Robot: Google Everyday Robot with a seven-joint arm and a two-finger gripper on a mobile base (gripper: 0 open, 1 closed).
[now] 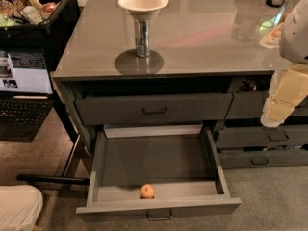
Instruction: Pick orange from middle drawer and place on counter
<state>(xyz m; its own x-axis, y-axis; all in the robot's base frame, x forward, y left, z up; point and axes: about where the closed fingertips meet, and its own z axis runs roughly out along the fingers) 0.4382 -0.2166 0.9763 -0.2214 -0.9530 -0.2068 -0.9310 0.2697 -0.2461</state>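
The middle drawer (159,208) is pulled wide open below the counter (202,37). The orange (147,191) lies inside it on the drawer floor, right against the inner side of the front wall, near the middle. My arm comes in at the right edge, and its pale cream end, the gripper (273,118), hangs in front of the right-hand drawer fronts. It is well to the right of the open drawer and above the orange, touching neither.
A white bowl (143,5) sits on top of a metal can (142,37) on the counter. A clear jar (244,18) stands at the back right. A black bin of snacks (33,8) and a laptop (21,109) are on the left. The shallow top drawer (154,109) is shut above the open one.
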